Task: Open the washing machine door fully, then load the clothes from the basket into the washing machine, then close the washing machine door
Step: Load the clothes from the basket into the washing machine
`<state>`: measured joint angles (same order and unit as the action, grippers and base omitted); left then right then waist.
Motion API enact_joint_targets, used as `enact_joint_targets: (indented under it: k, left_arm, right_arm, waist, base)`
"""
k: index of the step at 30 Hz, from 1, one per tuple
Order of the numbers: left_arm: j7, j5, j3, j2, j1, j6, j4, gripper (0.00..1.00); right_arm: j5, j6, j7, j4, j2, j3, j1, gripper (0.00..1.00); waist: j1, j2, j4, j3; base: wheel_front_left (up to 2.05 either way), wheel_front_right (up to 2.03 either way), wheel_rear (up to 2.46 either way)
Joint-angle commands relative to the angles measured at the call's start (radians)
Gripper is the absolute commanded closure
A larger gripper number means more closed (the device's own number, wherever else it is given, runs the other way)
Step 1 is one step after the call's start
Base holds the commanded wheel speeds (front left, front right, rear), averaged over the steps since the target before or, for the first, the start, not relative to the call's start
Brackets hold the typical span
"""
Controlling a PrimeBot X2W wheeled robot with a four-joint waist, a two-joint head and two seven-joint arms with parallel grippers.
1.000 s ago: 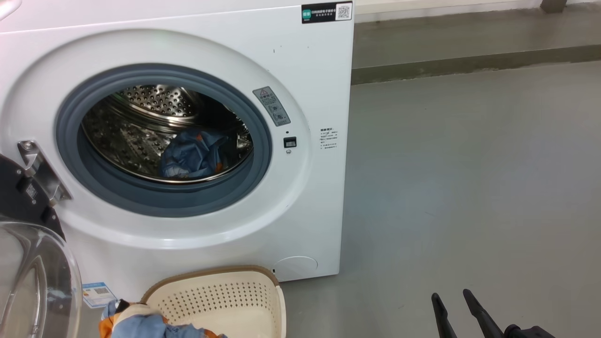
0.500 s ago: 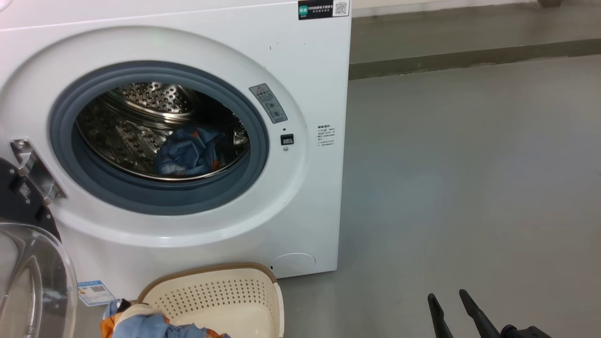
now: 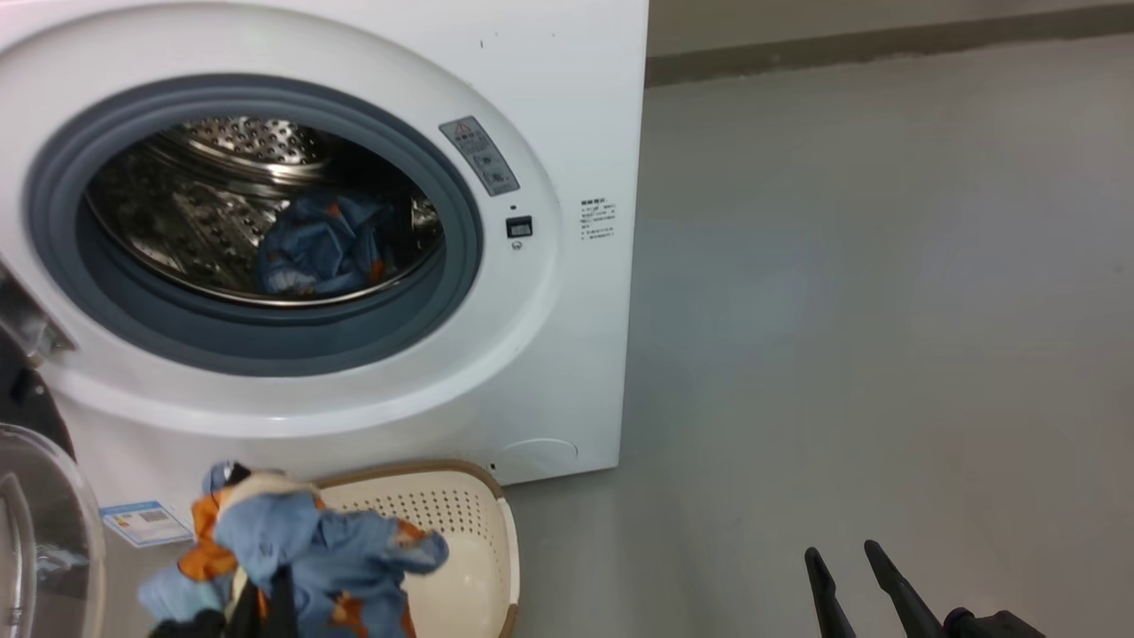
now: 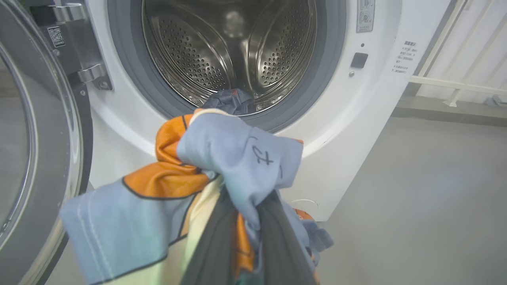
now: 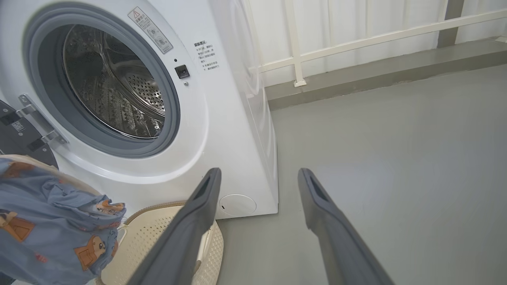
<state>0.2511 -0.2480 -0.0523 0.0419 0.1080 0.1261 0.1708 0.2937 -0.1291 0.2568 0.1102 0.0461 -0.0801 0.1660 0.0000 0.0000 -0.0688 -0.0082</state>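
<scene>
The washing machine (image 3: 567,106) stands with its drum open, and the washing machine door (image 3: 40,532) is swung out at the left. One piece of the clothes (image 3: 323,244) lies inside the drum. My left gripper (image 4: 247,237) is shut on a bundle of light-blue, orange-printed clothes (image 4: 233,158), which hangs above the basket (image 3: 469,514) in front of the machine and below the drum opening. My right gripper (image 3: 846,567) stands open over the bare floor to the right of the basket, holding nothing.
Grey floor (image 3: 886,310) stretches out to the right of the machine. A low ledge (image 5: 376,75) with a white railing (image 5: 356,39) runs along the back. A blue label sticker (image 3: 146,523) is on the machine's lower front.
The blue clothes bundle has moved a little with my left gripper. The head camera has tilted down a little. My right gripper stays where it was.
</scene>
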Motion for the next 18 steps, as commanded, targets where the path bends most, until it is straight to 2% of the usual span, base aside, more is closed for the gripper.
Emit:
enact_joint_targets:
  k: [1, 4, 10, 18]
  left_arm:
    - [0.011, 0.011, 0.038, 0.008, -0.076, -0.003, -0.017, 1.0]
    - [0.011, 0.025, 0.053, 0.012, -0.159, -0.005, -0.011, 1.0]
    - [0.011, 0.044, 0.095, 0.054, -0.412, 0.0, 0.086, 1.0]
    - [0.011, 0.069, 0.137, 0.148, -0.716, 0.005, 0.267, 1.0]
  right_arm:
    - [0.007, -0.002, 0.005, -0.027, 0.005, -0.024, -0.042, 0.0]
    - [0.02, -0.002, 0.005, -0.034, 0.004, -0.023, -0.059, 0.0]
    - [0.049, -0.002, 0.005, -0.042, 0.004, -0.044, -0.128, 0.0]
    - [0.066, -0.002, 0.005, -0.043, 0.004, -0.073, -0.203, 0.0]
  waist:
    - [0.0, 0.0, -0.02, 0.032]
    - [0.0, 0.0, -0.032, 0.077]
    - [0.0, 0.0, -0.081, 0.202]
    - [0.0, 0.0, -0.159, 0.327]
  base:
    - [0.0, 0.0, 0.0]
    - [0.0, 0.0, 0.0]
    - [0.0, 0.0, 0.0]
    - [0.0, 0.0, 0.0]
